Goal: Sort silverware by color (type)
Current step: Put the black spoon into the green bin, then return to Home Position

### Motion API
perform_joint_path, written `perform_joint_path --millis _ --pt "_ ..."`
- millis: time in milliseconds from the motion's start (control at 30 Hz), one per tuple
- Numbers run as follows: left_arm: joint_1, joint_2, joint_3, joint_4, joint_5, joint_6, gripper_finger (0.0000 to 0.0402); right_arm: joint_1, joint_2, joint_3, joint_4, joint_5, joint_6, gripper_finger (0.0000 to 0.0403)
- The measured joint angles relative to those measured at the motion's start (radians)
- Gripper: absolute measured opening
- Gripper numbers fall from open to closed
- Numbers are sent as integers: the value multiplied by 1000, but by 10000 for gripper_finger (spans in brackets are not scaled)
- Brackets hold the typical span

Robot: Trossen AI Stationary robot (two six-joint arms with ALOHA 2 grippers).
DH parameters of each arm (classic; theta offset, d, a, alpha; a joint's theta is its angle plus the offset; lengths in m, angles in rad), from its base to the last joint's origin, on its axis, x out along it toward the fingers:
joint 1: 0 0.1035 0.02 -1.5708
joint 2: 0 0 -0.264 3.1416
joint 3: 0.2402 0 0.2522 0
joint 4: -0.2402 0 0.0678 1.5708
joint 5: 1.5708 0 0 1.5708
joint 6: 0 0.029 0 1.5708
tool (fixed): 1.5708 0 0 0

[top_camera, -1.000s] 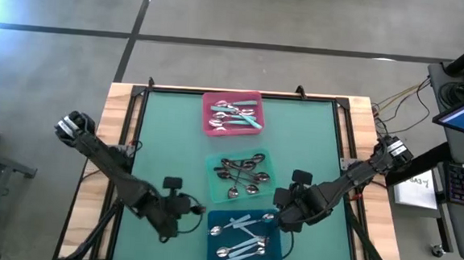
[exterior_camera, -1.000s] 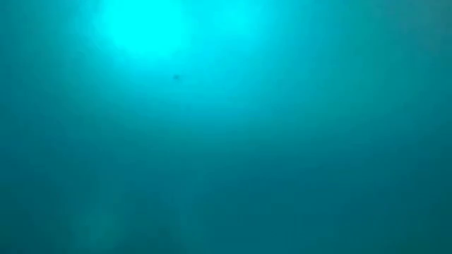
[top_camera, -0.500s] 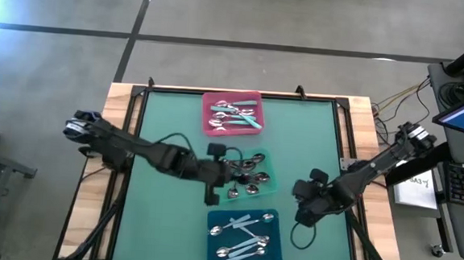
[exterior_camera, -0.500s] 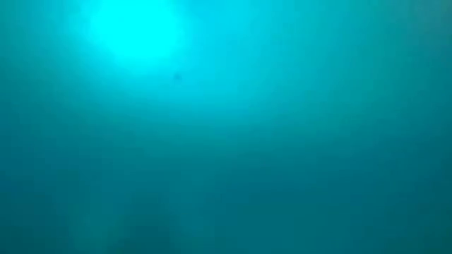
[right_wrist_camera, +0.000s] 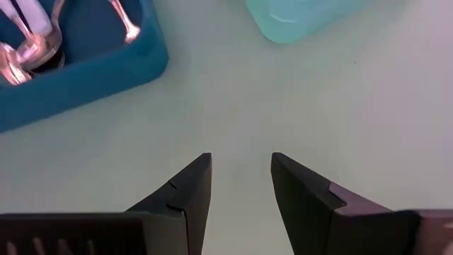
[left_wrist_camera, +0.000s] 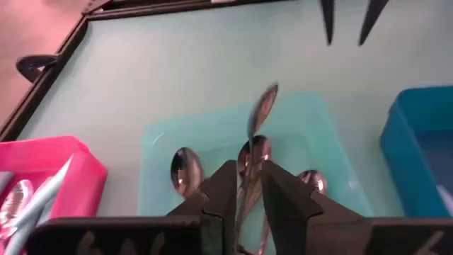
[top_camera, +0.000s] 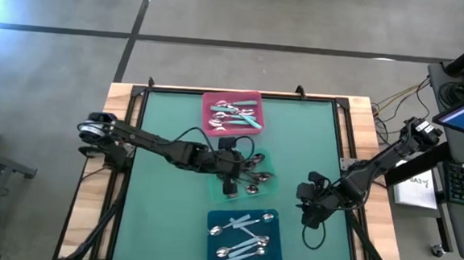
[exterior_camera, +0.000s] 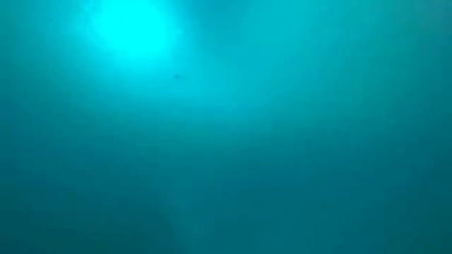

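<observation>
I see the left gripper [left_wrist_camera: 244, 195] over the mint tray [left_wrist_camera: 159, 145] with a dark-handled spoon [left_wrist_camera: 256, 127] between its barely parted fingers, right gripper [right_wrist_camera: 241, 180] spread empty over the table [right_wrist_camera: 233, 92].

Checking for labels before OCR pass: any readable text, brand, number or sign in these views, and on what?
None readable.
White sheet beside the table's right edge: dark marks, too small to read.
Pink tray, mint tray, blue tray and spoons: no markings visible.
Low view: only a teal blur.
</observation>
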Motion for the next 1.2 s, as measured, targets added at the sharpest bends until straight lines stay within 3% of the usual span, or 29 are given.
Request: perform_joint_path --millis 200,667,900,1200 --pt "-21 -10 16 27 -10 -35 74 0 -2 -17 1 -1 -19 139" --pt "-129 -119 -7 -4 -38 -7 77 -4 -9 22 11 -5 -19 139" --pt "-180 -140 -60 -9 -41 -83 77 -77 -218 -31 23 -9 -20 139" --pt "-309 -145 -65 -7 -261 -95 77 -388 -490 -121 29 -8 -22 139"
